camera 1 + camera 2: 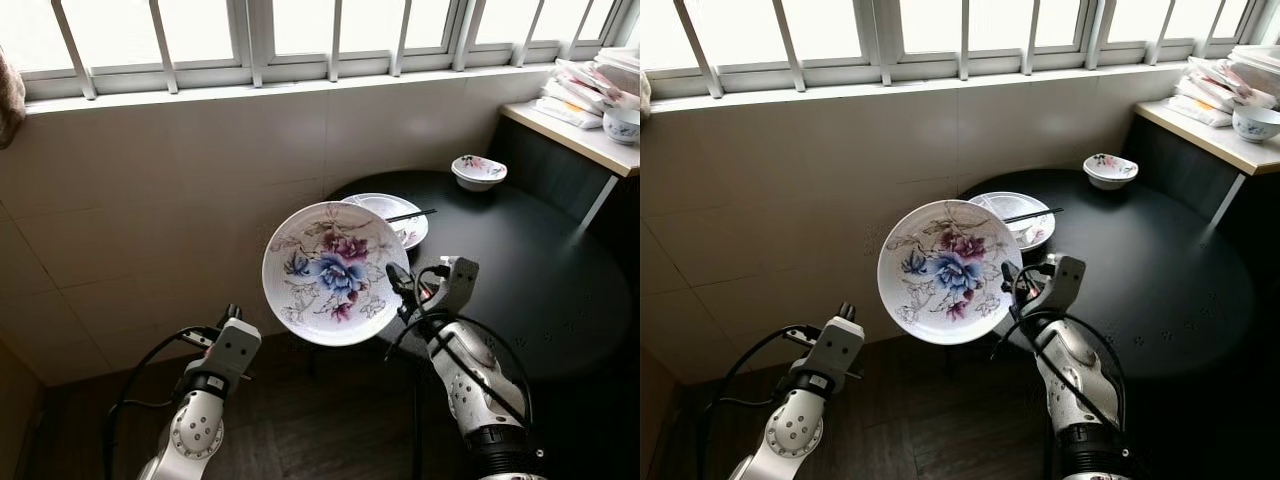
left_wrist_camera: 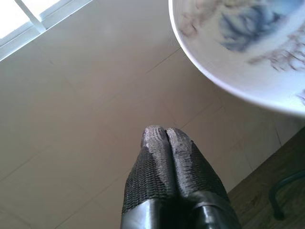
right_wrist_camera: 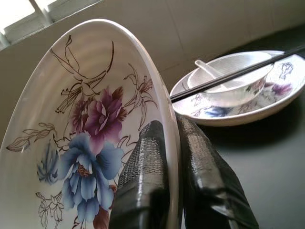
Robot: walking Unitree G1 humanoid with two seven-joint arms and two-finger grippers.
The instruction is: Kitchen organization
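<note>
A white plate painted with blue and purple flowers [image 1: 335, 272] hangs tilted on edge beside the round black table [image 1: 520, 280], its face turned toward me. My right gripper [image 1: 402, 283] is shut on the plate's rim, one finger on each side, as the right wrist view shows [image 3: 169, 157]. On the table behind it lies a second floral plate [image 1: 395, 212] holding a small bowl, a spoon and black chopsticks [image 1: 412, 214]. My left gripper [image 1: 232, 314] is low at the left, shut with nothing in it [image 2: 166, 136], facing the tiled wall.
A small floral bowl [image 1: 478, 171] stands at the table's far edge. A wooden counter [image 1: 570, 135] at the right carries another bowl [image 1: 622, 124] and stacked packets. A tiled wall under a barred window runs behind. Dark floor lies below.
</note>
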